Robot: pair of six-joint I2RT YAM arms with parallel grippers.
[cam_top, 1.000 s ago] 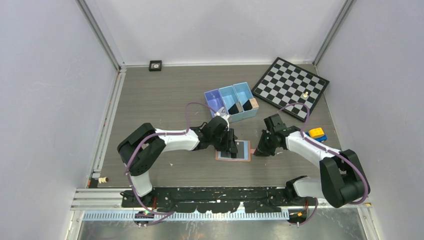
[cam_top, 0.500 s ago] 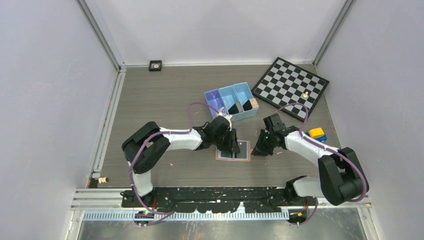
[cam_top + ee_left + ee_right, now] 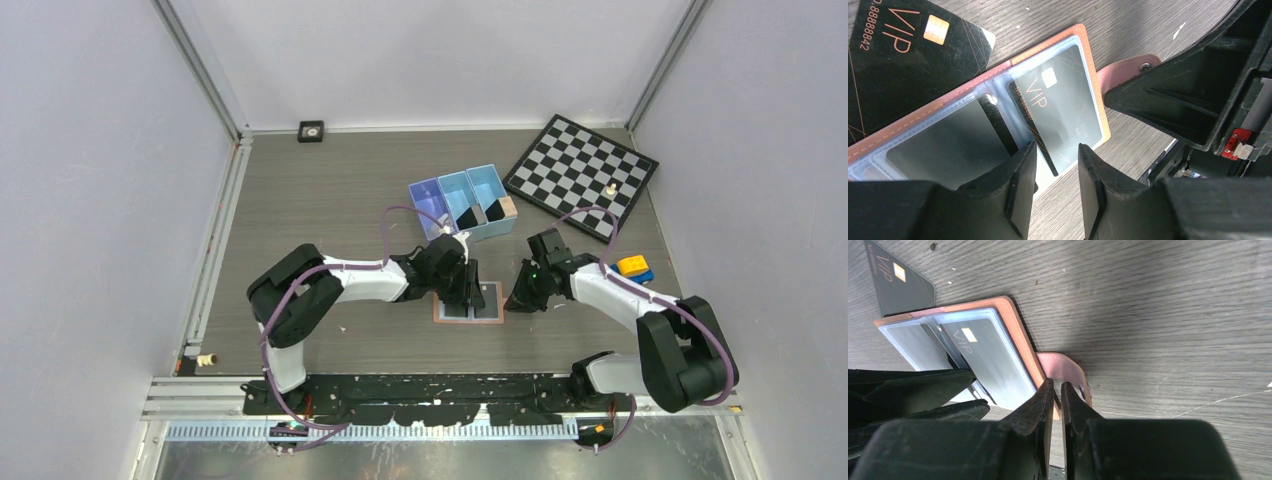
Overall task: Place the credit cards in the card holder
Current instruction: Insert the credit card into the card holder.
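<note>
The card holder (image 3: 490,303) lies open flat on the table, salmon rim around clear sleeves. A black credit card (image 3: 1058,112) sits in its right sleeve and a dark one (image 3: 948,145) in its left. A third credit card (image 3: 903,55) lies loose at the holder's far edge, also in the right wrist view (image 3: 898,285). My left gripper (image 3: 1056,147) hovers open over the holder's near edge (image 3: 468,292), with nothing between its fingers. My right gripper (image 3: 1058,386) is shut to a thin slit, tips on the holder's right edge by the snap tab (image 3: 1068,371).
A blue three-compartment bin (image 3: 462,200) stands just behind the holder. A chessboard (image 3: 580,175) with one pale piece (image 3: 609,188) lies at the back right. Yellow and blue blocks (image 3: 634,267) sit beside the right arm. A small black square (image 3: 311,131) rests at the back wall.
My left gripper has slid a little to the right over the open card holder. My right gripper has stayed at the holder's right edge.
</note>
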